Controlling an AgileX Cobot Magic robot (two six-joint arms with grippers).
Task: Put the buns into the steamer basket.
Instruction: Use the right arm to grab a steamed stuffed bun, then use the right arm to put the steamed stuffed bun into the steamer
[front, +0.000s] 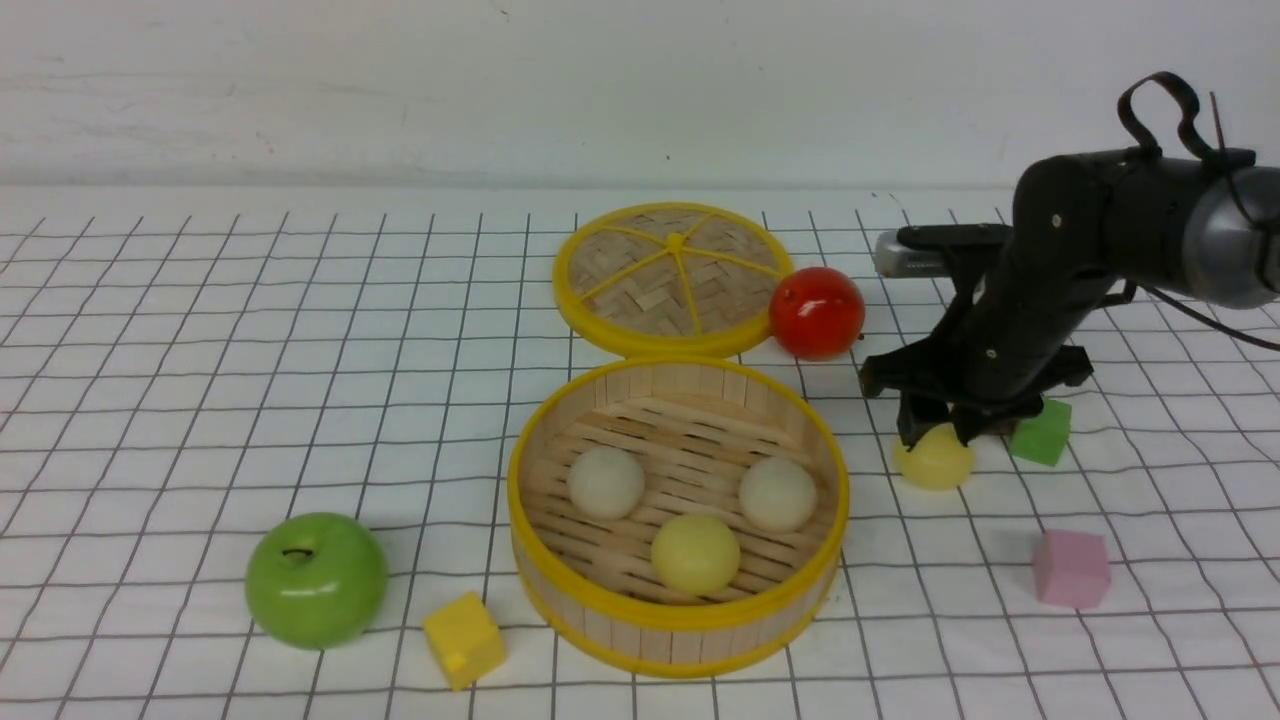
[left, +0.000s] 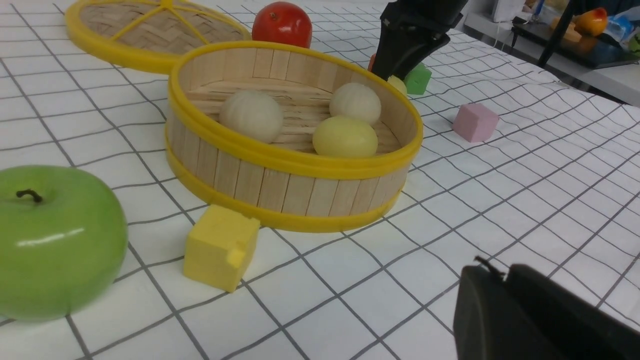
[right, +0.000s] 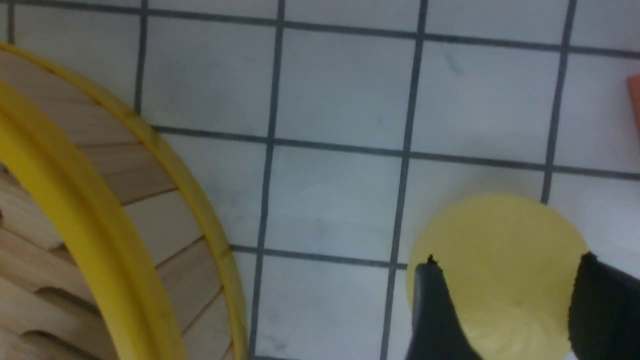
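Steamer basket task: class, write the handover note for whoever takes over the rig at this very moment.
Right gripper: low, jaws on either side of the fourth bun, which is pale yellow and sits outside the steamer basket, to its right. A firm grip is not certain.
Left gripper: only partly seen, with nothing visibly held. It is shut.
Done: three buns are in the basket, two off-white buns and one pale yellow bun.
Left: lift the fourth bun, carry it over the rim and release it inside.
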